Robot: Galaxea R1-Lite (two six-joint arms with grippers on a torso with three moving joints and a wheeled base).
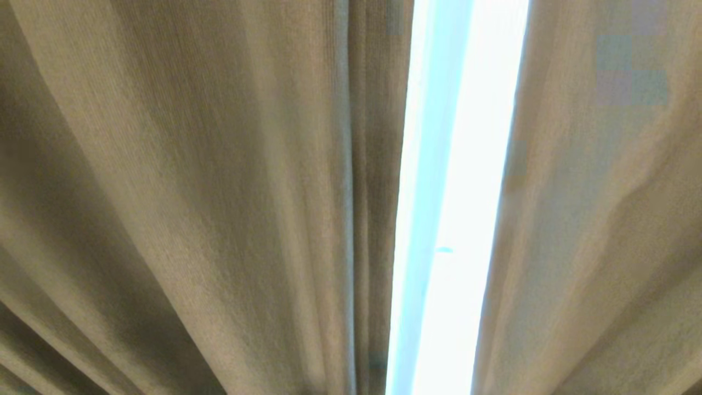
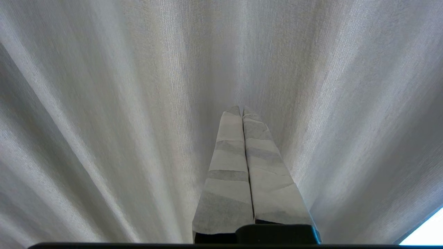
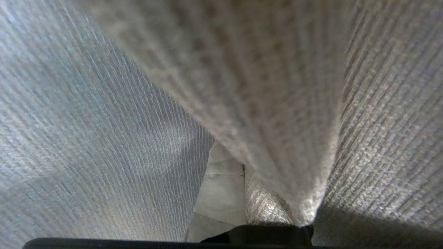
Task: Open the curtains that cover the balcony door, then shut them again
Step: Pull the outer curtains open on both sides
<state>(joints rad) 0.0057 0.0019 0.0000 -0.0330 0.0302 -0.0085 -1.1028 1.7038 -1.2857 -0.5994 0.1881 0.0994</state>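
Jaws: right gripper (image 3: 238, 162) closed, curtains (image 1: 219, 192) fold draped | left gripper (image 2: 241, 112) closed

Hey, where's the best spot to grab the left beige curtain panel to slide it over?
Probably its inner edge, the bunched vertical folds bordering the bright gap. Coming from the gap side looks best: that edge hangs free there, so fingers could close across the folds rather than on flat cloth.

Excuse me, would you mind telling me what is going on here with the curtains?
The robot is right up against the beige curtains, which stand parted by a narrow bright gap. The right tool is shut on a fold of the curtain fabric. The left tool is shut and empty, pointing at the drape.
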